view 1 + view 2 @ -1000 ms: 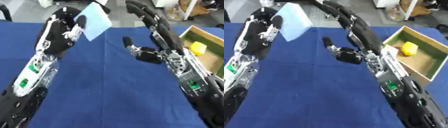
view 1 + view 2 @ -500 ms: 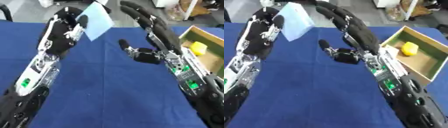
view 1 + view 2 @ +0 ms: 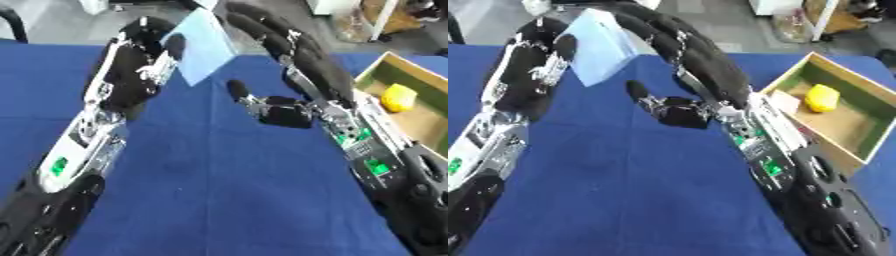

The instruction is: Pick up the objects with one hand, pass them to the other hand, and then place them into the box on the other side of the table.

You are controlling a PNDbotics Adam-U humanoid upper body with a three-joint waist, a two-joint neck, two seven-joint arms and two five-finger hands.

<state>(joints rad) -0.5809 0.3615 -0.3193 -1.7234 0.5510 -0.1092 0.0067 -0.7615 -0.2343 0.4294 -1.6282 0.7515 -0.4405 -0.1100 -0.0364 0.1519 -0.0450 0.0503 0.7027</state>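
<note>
Left hand grips pale blue block; right hand open nearby.

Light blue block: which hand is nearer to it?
Left. The left hand holds the light blue block up above the blue table, fingers curled on its edge. The right hand is open, below and to its right, apart from it.

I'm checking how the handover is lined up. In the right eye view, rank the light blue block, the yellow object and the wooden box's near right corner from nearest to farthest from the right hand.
From the right hand:
1. Light blue block, up and to its left, held by the left hand.
2. Yellow object, to its right, inside the wooden box.
3. The box's near right corner, farthest, at the view's right edge.
</note>
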